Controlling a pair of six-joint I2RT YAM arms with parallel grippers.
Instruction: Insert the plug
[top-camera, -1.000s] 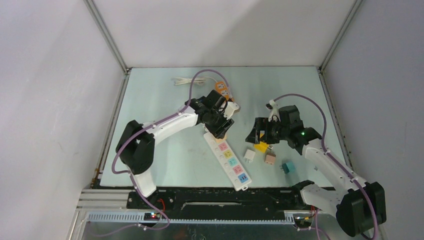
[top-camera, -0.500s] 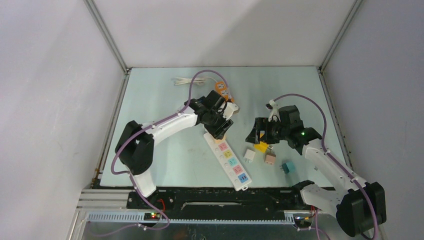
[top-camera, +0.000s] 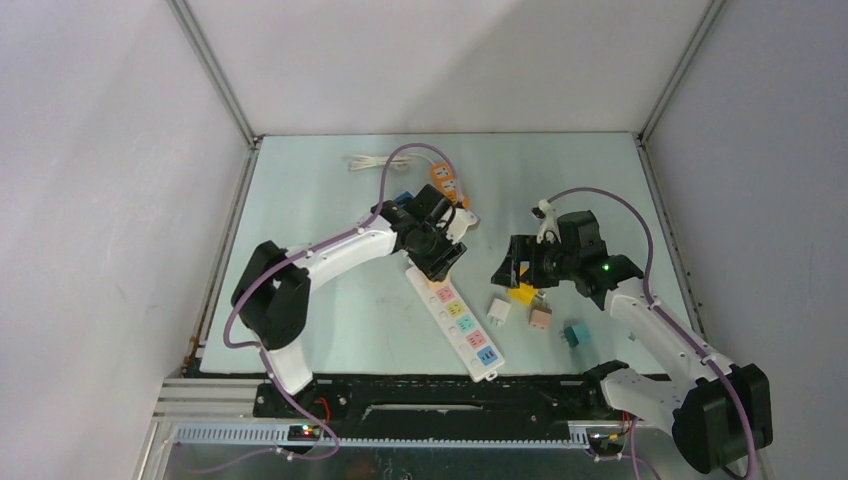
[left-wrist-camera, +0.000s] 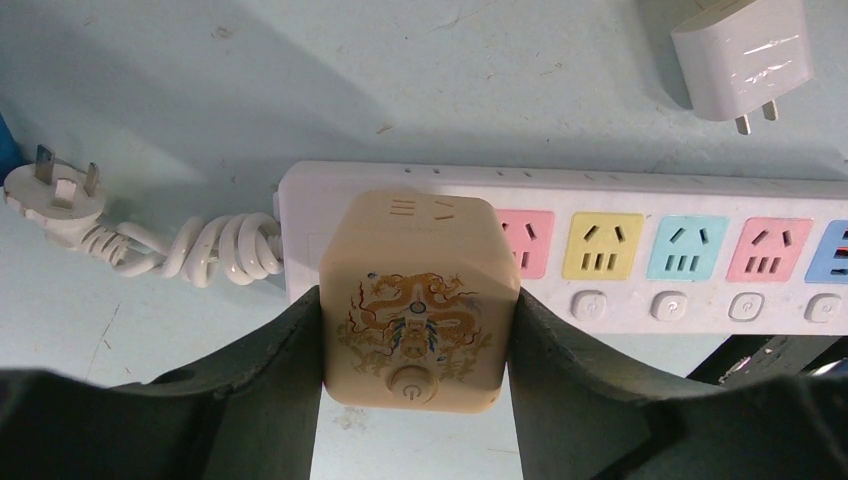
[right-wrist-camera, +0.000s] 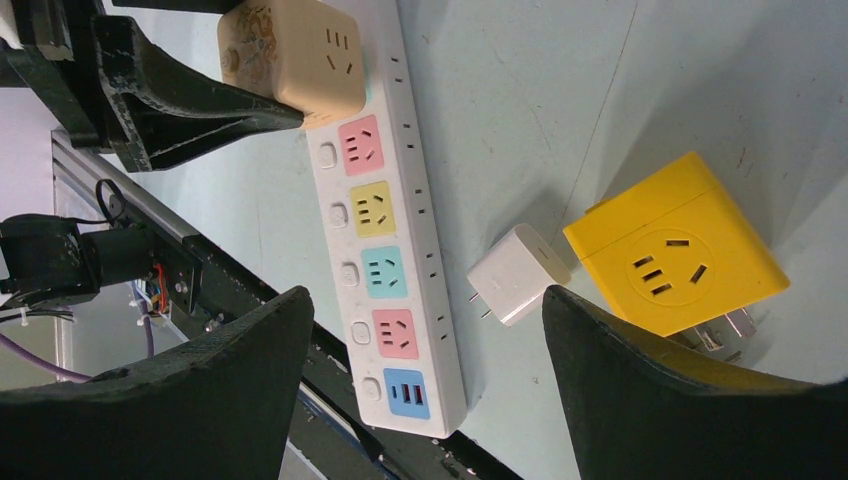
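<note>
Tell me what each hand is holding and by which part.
Left hand grips the beige cube adapter by its two opposite side faces, at the power strip's end. Right hand is open, holding nothing.

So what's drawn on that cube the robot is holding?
A gold dragon on the beige cube plug, clearest in the left wrist view.
</note>
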